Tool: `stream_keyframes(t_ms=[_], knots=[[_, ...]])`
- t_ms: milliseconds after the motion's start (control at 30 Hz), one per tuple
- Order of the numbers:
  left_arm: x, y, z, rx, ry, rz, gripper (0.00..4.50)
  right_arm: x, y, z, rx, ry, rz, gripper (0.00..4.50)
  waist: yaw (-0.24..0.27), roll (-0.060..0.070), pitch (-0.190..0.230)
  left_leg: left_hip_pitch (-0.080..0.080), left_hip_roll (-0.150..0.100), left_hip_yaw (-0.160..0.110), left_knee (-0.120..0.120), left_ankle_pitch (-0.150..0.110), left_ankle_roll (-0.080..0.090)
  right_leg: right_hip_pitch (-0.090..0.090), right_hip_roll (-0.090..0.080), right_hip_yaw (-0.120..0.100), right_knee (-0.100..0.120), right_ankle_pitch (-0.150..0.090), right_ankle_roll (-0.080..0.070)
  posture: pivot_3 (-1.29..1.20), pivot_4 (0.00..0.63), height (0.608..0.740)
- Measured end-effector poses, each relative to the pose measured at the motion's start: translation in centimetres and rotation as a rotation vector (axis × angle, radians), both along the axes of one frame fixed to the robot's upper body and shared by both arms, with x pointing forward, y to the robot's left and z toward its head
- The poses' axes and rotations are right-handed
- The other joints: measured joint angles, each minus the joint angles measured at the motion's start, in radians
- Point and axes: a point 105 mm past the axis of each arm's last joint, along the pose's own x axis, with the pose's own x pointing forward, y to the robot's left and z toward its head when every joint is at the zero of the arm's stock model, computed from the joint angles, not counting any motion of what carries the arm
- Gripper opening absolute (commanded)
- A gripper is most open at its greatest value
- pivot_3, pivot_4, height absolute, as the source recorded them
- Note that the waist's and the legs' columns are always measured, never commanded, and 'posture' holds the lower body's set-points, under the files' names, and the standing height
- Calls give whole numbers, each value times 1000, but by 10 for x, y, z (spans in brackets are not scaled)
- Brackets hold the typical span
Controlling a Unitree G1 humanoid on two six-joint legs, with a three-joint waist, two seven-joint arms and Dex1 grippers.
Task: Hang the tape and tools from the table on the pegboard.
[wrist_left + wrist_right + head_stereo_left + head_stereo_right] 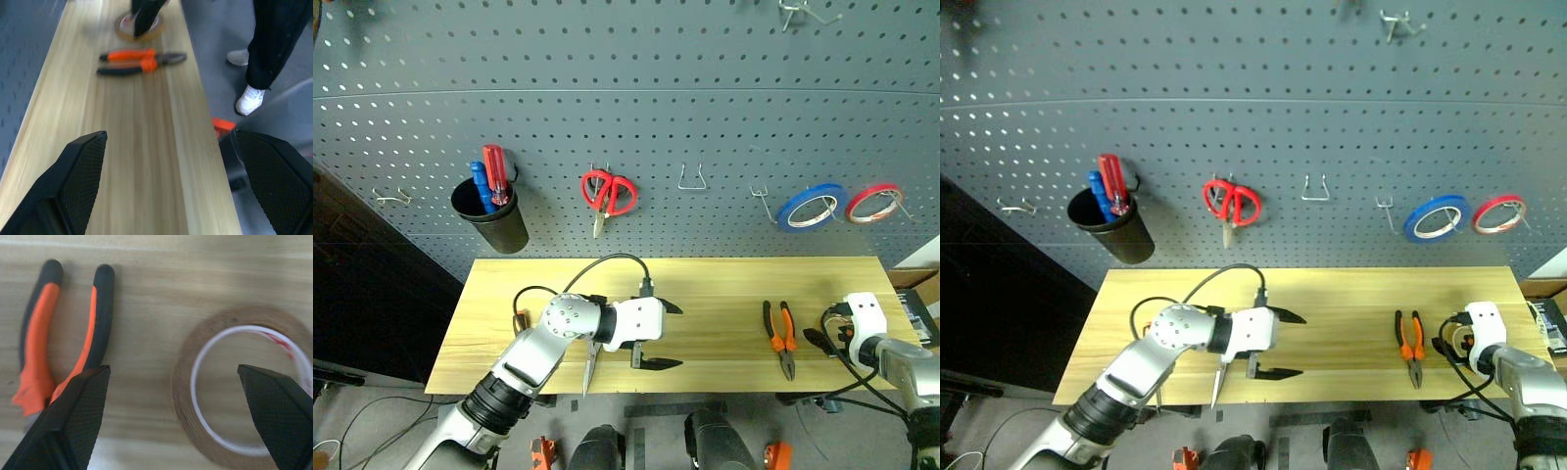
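The grey pegboard (pixel 705 88) fills the wall, carrying a black cup (pixel 491 217) of red and blue screwdrivers, red scissors (pixel 607 194), and blue (pixel 810 208) and red tape rings (pixel 873 202) on hooks. Below it runs the wooden desk (pixel 715 284). The left tool (pixel 658 335) hangs over the desk's middle, fingers spread wide and empty, with a steel scissor blade (pixel 587 370) beneath its wrist. The right tool (pixel 181 416), equally spread, hovers above the brown tape (pixel 244 387) at the desk's right end. The orange-black pliers (pixel 781 335) lie just left of that roll
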Motion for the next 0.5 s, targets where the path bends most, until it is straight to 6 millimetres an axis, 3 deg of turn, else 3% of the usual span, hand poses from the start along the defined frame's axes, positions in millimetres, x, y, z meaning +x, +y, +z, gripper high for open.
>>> stream_keyframes(t_ms=[33, 133, 267, 433, 500], knots=[[-2, -4, 2, -8, -12, -13, 4461, 2, -1, -4, 0, 14, -3, 4500, 2, 0, 1, -1, 0, 0, 0, 0, 0, 0, 0, 0, 0, 0, 0, -26, 261, 740], [-4, -7, 6, -15, -28, -22, 4500, 3, -7, -11, 18, 48, -28, 3893, 5, 1, 2, -9, 1, -2, 1, 2, -3, -7, -1, 0, 0, 0, 0, -17, 259, 740], [-7, -10, 7, -15, -35, -34, 4500, 6, -17, -10, -26, 70, -15, 2583, 6, 1, 2, -20, 0, -3, 10, 2, -3, -16, -1, -2, 3, 1, 1, -14, 248, 740], [-7, -13, 9, -33, -37, -30, 4500, 5, -20, -13, -22, 93, -12, 895, 12, 0, 2, -21, -1, -4, 15, 2, -3, -15, -1, -1, 4, 4, 3, -26, 233, 740], [-7, -12, 8, -33, -38, -30, 4500, 4, -20, -14, -20, 99, -6, 459, 13, -1, 2, -21, -1, -3, 15, 2, -2, -15, -1, -1, 5, 4, 3, -34, 229, 740]])
